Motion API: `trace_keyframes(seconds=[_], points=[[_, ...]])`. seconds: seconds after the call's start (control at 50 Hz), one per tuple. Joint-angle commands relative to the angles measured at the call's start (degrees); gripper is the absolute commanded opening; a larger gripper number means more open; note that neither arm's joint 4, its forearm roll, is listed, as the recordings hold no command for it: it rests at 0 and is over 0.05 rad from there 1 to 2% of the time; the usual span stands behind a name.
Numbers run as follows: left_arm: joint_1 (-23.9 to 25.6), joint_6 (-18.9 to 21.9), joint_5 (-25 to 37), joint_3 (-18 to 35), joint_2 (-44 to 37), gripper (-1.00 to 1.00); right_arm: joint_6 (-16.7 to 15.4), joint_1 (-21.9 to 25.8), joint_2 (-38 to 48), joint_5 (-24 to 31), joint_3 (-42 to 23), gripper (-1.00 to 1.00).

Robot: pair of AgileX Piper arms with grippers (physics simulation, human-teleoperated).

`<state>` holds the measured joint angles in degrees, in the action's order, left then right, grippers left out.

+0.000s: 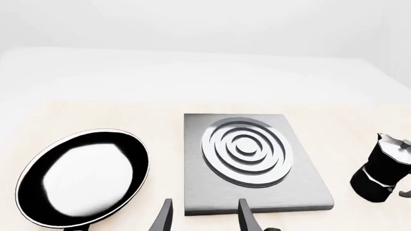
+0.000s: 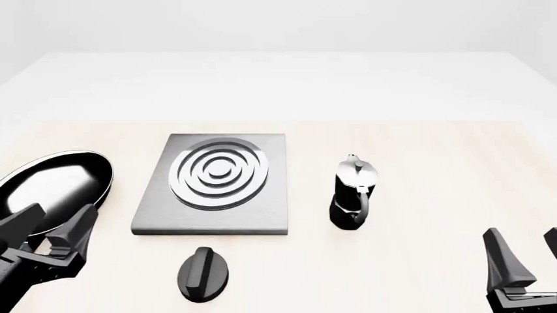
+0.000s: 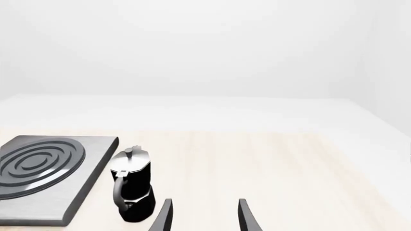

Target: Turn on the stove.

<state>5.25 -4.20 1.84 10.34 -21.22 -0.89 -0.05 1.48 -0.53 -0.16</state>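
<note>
The stove [image 2: 213, 184] is a flat grey slab with a silver ring burner, lying left of the table's middle. Its separate black round knob [image 2: 205, 274] lies just in front of the slab, ridge pointing roughly away from me. My left gripper [image 2: 52, 227] hangs open at the near left, well left of the knob, with nothing between its fingers. My right gripper [image 2: 526, 253] stands open at the near right, far from the knob. The left wrist view shows the stove [image 1: 247, 154] ahead of the open fingers [image 1: 247, 216]; only the knob's far tip is in that view, at the bottom edge.
A shiny black frying pan [image 2: 54, 182] lies left of the stove, close behind my left gripper. A small black-and-silver moka pot [image 2: 353, 193] stands upright just right of the slab, also seen as the moka pot [image 3: 132, 192] in the right wrist view.
</note>
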Motion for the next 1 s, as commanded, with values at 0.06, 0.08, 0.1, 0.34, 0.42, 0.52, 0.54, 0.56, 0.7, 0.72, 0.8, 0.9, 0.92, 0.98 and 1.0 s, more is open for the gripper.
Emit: trace_keyframes(seconds=[0.06,0.08,0.1,0.34,0.42,0.52,0.54,0.56,0.7,0.72,0.8,0.9,0.92,0.98,1.0], points=[[6.52,-2.98,3.36,5.57,-8.31,1.00,-0.60,0.02,0.78,-0.42,0.05,1.00],[6.48,-2.31,3.49,6.06,-8.81,1.00,-0.58,0.00,0.64,-0.33,0.02,1.00],[6.48,-2.31,3.48,6.07,-8.81,1.00,-0.58,0.00,0.64,-0.33,0.02,1.00],[11.88,-1.22,6.42,7.51,-10.39,1.00,-0.51,-0.14,0.47,-0.24,-0.03,1.00],[13.17,-1.21,6.66,7.29,-10.73,1.00,-0.48,-0.14,-0.26,0.16,0.02,1.00],[15.16,-3.29,5.79,7.17,-13.88,1.00,-0.61,0.10,-0.44,0.26,0.01,1.00],[15.65,-3.79,5.70,7.24,-14.24,1.00,-0.46,0.09,-0.49,0.31,0.02,1.00],[16.33,-4.40,5.41,7.21,-15.00,1.00,-0.33,0.08,-0.57,0.40,0.03,1.00],[17.69,-3.21,3.80,6.46,-16.18,1.00,-0.29,0.00,-1.28,0.67,-0.06,1.00],[17.54,-3.20,3.44,6.37,-16.58,1.00,-0.24,-0.01,-1.29,0.63,-0.02,1.00],[18.20,-3.03,2.80,6.51,-17.46,1.00,-0.18,0.07,-1.28,0.62,-0.02,1.00],[19.45,-3.72,1.34,6.27,-19.96,1.00,-0.16,0.09,-1.28,0.61,-0.01,1.00],[19.72,-3.71,0.51,6.03,-20.93,1.00,-0.14,0.07,-1.31,0.60,-0.01,1.00],[20.53,-4.95,-1.05,5.72,-23.37,1.00,-0.05,0.09,-1.29,0.62,-0.01,1.00],[20.53,-4.95,-1.09,5.72,-23.40,1.00,-0.05,0.09,-1.29,0.62,-0.01,1.00]])
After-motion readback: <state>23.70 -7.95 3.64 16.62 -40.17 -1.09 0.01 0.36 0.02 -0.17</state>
